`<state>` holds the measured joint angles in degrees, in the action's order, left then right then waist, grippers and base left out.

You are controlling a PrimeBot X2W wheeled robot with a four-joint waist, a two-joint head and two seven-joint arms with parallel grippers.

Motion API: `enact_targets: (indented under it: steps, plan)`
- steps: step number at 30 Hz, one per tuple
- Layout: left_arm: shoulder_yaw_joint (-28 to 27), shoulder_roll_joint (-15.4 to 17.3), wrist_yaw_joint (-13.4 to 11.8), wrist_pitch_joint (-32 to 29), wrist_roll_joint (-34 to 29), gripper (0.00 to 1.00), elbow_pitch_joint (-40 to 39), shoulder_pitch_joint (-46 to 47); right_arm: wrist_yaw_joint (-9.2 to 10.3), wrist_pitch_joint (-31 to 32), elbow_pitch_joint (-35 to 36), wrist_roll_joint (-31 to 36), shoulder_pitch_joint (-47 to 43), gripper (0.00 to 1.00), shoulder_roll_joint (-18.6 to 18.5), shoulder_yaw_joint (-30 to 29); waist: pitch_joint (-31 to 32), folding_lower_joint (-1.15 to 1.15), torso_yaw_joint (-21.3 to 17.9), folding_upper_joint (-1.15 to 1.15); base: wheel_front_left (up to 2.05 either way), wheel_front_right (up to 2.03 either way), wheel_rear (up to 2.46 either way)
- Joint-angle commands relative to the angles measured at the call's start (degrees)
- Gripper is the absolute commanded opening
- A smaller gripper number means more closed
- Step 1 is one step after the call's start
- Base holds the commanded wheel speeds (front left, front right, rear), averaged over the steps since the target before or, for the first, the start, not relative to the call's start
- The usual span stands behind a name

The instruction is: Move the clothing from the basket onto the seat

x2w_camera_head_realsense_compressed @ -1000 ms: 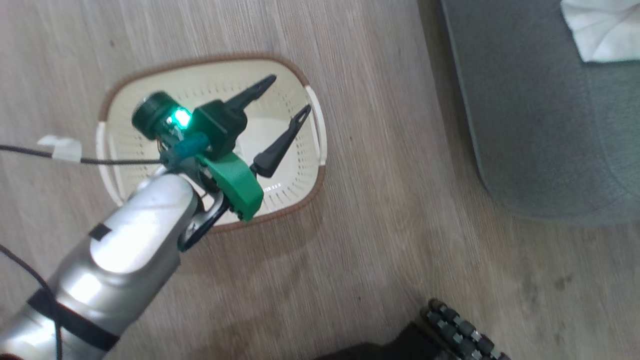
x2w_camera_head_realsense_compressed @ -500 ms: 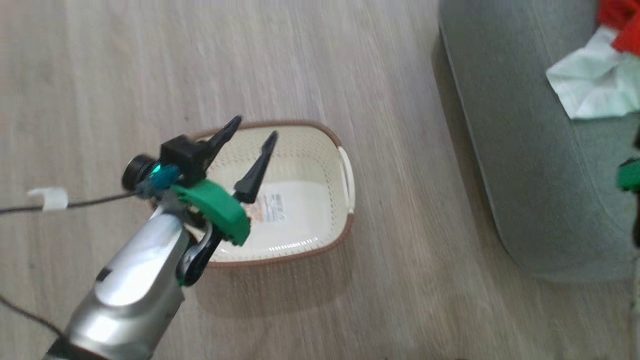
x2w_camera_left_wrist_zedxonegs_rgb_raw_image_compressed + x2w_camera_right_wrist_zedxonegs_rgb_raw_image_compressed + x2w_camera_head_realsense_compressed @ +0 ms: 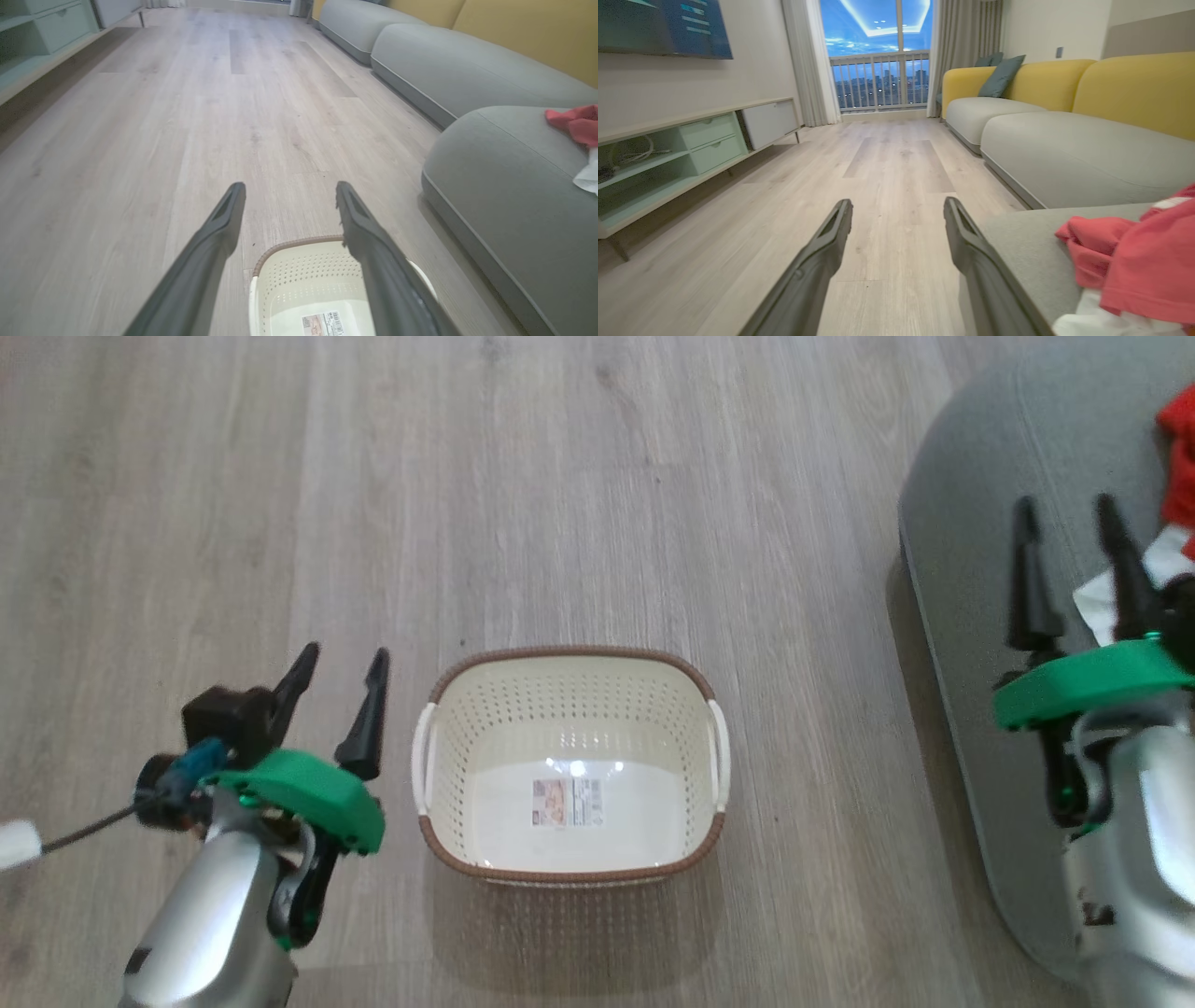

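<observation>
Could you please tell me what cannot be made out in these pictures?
Clothing: head view, cut off by the right edge, partly behind the right gripper; garment count unclear.
Basket label: head view, print too small to read.
Basket's near part: left wrist view, behind the left gripper.

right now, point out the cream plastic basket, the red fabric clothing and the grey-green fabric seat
cream plastic basket (image 3: 569, 709): head view, far perforated wall
red fabric clothing (image 3: 1134, 261): right wrist view, middle fold
grey-green fabric seat (image 3: 495, 158): left wrist view, bare top

Left arm (image 3: 213, 917), right arm (image 3: 1141, 845) — jaws apart.
</observation>
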<state>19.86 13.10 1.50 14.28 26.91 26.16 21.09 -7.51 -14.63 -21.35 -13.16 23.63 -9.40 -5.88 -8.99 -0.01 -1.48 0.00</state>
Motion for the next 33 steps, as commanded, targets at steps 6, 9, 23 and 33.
enact_targets:
  steps: [6, 9, 23, 33]
  plan:
    - [-9.3, -0.7, -0.6, 0.7, -4.8, 1.00, -3.6, -2.6, 0.02, -0.4, -0.2, -1.0, -1.4, 1.00, 0.0, 6.2, 3.6, 0.01, 2.2, 0.00, 0.00, 0.00, 0.00]
    - [-12.6, -1.8, -0.9, 0.7, -7.4, 1.00, -4.8, -4.8, 0.02, -0.4, -1.0, -1.0, -2.9, 1.00, 0.4, 7.7, 4.7, 0.01, 2.5, 0.00, 0.00, 0.00, 0.00]
    - [-24.5, -8.3, 1.8, 0.7, -15.8, 1.00, -9.5, -14.9, 0.02, -0.4, -1.8, -0.6, -10.3, 1.00, 2.8, 10.4, 8.4, 0.01, 1.3, 0.00, 0.00, 0.00, 0.00]
    - [-27.6, -9.9, 3.5, 0.7, -17.4, 1.00, -9.3, -16.3, 0.02, -0.4, -0.3, 0.4, -11.8, 1.00, 3.5, 10.9, 8.9, 0.01, 0.9, 0.00, 0.00, 0.00, 0.00]
